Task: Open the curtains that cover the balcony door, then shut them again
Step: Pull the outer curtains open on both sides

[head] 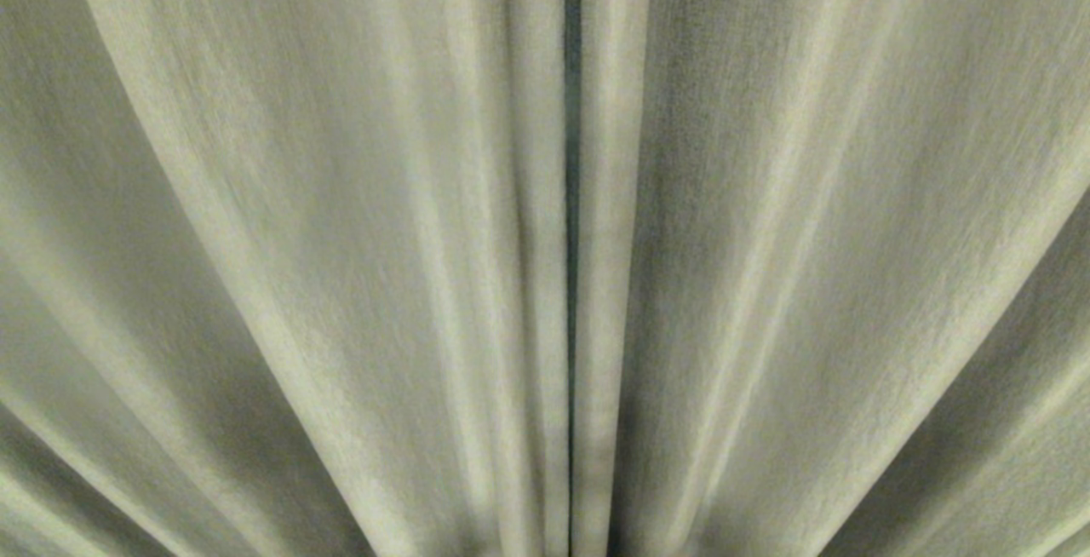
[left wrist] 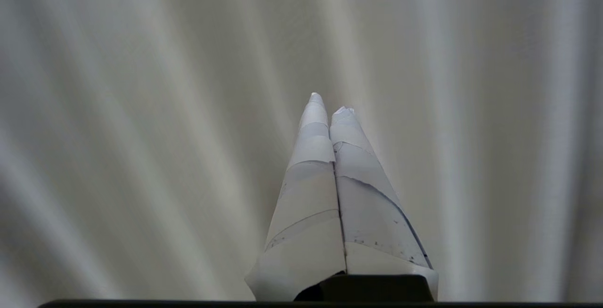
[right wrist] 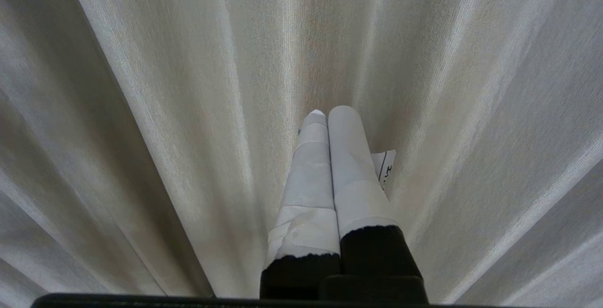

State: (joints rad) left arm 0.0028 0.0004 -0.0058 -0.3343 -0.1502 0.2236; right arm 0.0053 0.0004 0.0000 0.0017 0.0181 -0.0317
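L gripper (left wrist: 330, 103): both tape-wrapped fingers pressed together, nothing between them, tips aimed at the curtains (left wrist: 141, 110). Fabric fills the whole L wrist view; contact w/ the tips cannot be told.

R gripper (right wrist: 327, 112): fingers likewise pressed together, empty, pointing into a fold of the same pale drape. A small printed tag (right wrist: 386, 169) sticks out beside 1 finger. Fabric looks very near the tips; touch not confirmed.

Neither arm shows in the head view. That view is filled by the curtains: 2 pale grey-beige woven panels hanging in pleats, their inner edges meeting at a narrow dark seam (head: 571, 199) running top to bottom near centre. Curtains are drawn; the balcony door is fully hidden behind them, and no sheer layer is visible.

Handling, judged:
- Fabric is soft, pliant, w/ a coarse weave; it should not slip much against taped fingers.
- Heavy-looking drape; expect drag when pulled along the rail, and folds will bunch rather than slide as 1 sheet.
- Not fragile, but a hard sideways yank could strain the hanging hardware.

Grip point, judged: the inner hem of each panel, right at the seam. Pinch the edge fold there, or slip closed fingers into the gap and sweep outward. Opening step not yet started.
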